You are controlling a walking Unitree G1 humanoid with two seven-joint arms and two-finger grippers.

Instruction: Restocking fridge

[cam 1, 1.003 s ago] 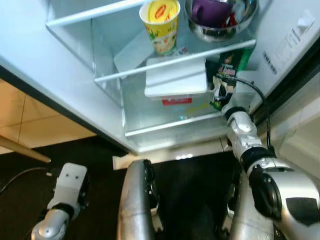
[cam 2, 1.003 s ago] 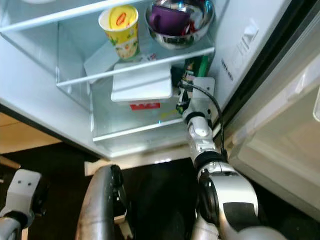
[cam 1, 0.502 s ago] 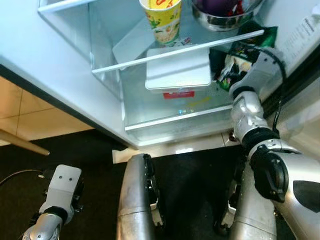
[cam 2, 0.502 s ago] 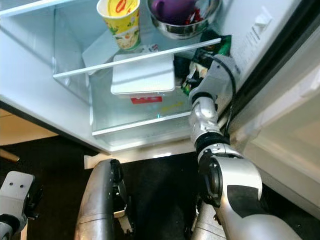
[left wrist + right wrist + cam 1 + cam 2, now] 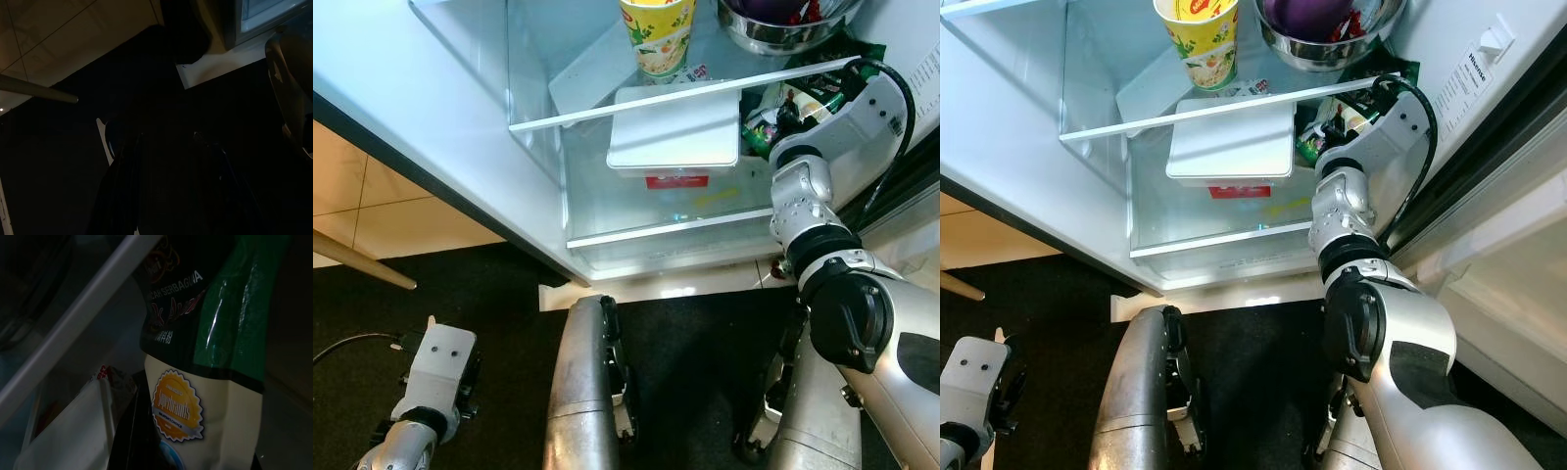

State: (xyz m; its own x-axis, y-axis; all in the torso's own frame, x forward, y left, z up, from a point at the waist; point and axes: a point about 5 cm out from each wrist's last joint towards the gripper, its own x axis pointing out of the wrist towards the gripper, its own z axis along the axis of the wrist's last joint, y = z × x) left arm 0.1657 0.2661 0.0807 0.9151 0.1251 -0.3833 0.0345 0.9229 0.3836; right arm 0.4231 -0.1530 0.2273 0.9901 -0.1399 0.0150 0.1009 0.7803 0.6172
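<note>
While inside fridge [image 5: 460,117], green packet [image 5: 215,333].

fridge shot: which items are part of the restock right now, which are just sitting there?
In the job:
green packet, gripped by the right gripper at the lower shelf, beside the white box

Just sitting:
white box
yellow cup
steel bowl
left gripper, idle by the floor

Two cups [image 5: 656,34], one bowl [image 5: 783,27], one box [image 5: 675,137]
</note>
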